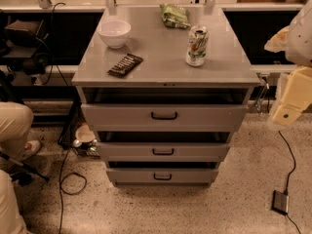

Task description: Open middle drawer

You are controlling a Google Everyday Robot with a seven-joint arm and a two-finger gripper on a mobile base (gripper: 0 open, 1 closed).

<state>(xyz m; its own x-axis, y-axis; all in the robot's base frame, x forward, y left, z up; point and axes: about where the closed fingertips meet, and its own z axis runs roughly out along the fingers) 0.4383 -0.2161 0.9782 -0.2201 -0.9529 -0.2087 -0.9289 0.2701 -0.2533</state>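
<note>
Showing middle drawer point(164, 145) ajar, grey front, black bar handle point(163, 152), end effector point(291, 104) far right (state unclear).

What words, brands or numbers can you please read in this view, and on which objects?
White-and-green drinks can: print too blurred to read.
Dark chocolate-bar wrapper: lettering unreadable.
Green crinkled snack bag: unreadable.
Grey metal middle drawer, cream gripper at right edge: no text.

Likely a lab: floor cables point(60, 208), gripper point(291, 101) at right.
</note>
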